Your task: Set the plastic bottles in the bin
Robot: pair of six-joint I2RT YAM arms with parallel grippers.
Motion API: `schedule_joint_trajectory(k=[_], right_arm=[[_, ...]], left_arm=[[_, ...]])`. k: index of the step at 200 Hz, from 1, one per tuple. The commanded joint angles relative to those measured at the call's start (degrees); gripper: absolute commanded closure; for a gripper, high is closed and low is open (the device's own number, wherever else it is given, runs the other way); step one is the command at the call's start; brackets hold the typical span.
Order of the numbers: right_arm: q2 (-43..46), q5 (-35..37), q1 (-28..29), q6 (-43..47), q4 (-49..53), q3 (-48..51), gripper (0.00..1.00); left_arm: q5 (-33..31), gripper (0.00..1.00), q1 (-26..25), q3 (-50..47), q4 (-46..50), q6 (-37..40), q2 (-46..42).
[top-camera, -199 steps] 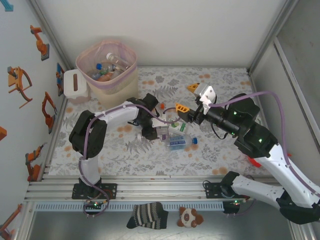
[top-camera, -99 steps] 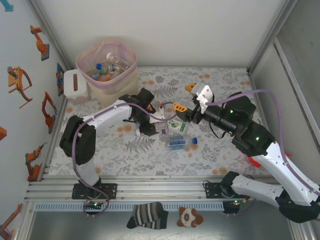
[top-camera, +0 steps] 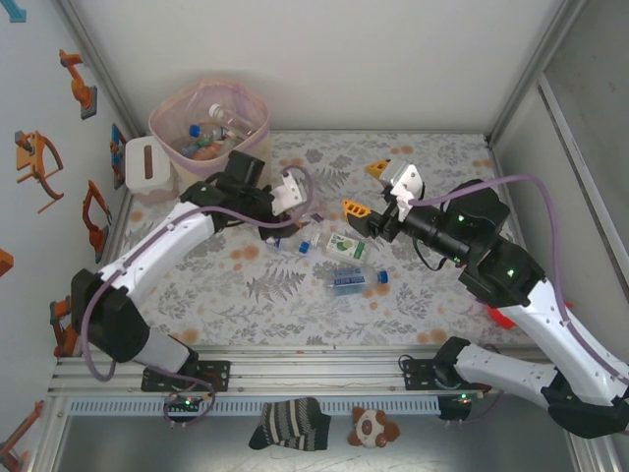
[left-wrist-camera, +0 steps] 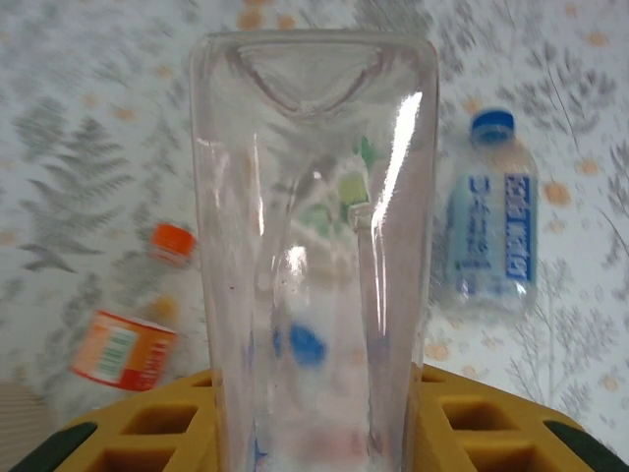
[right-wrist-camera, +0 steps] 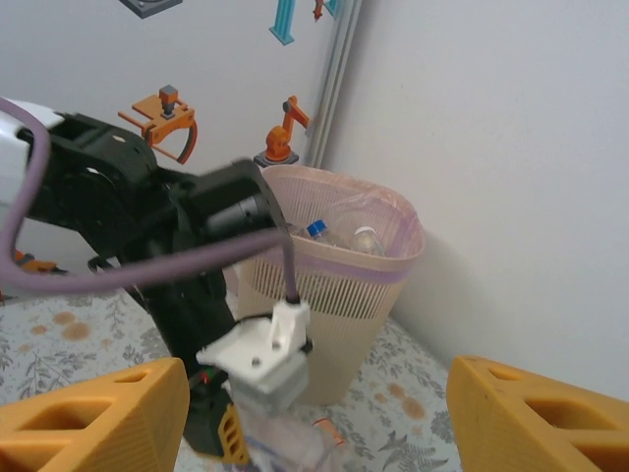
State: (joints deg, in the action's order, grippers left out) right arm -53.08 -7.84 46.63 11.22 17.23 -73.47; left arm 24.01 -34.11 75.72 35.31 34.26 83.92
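My left gripper (top-camera: pixel 281 224) hangs above the table's left middle, shut on a clear plastic bottle (top-camera: pixel 293 237) that fills the left wrist view between the yellow fingers (left-wrist-camera: pixel 472 418). Below it lie a blue-labelled bottle (left-wrist-camera: pixel 488 236) and an orange-labelled one (left-wrist-camera: pixel 120 346). From above, a green-labelled bottle (top-camera: pixel 346 246) and the blue-labelled bottle (top-camera: pixel 352 280) lie mid-table. The beige bin (top-camera: pixel 233 165), pink-lined, stands at the back left with several bottles inside (top-camera: pixel 204 136); its slatted wall (right-wrist-camera: pixel 339 285) also faces the right wrist camera. My right gripper (top-camera: pixel 366 190) hovers open and empty right of centre.
A small white box (top-camera: pixel 147 165) stands left of the bin by the left wall. The left arm (right-wrist-camera: pixel 147 211) crosses in front of the bin in the right wrist view. Socks (top-camera: pixel 290 423) and a small toy (top-camera: pixel 371 426) lie beyond the front rail.
The left arm has lifted the clear bottle off the table and swung up and left toward the bin. The right gripper has stayed almost in place, still open.
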Motion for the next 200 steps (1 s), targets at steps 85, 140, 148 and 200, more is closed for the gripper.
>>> schedule_joint_trajectory(k=[85,140,148,200], right_arm=[[0.1,-0.8,0.0,0.0,-1.9,-1.4,0.31],[0.4,-1.2,0.0,-0.6,-2.3,-0.9,0.31],[0.4,-1.3,0.0,-0.7,-2.4,-0.8,0.31],[0.8,-1.0,0.0,-1.1,-2.8,-0.1,0.31]], left_arm=[[-16.0,0.94,1.7,6.8,-16.7,-22.8,-7.8],[-27.7,1.00,3.4,16.4,-13.7,-27.9,-4.4],[-30.1,1.00,3.7,17.3,-14.1,-30.0,-3.8],[-43.8,1.00,6.5,25.5,-11.3,-43.5,2.8]])
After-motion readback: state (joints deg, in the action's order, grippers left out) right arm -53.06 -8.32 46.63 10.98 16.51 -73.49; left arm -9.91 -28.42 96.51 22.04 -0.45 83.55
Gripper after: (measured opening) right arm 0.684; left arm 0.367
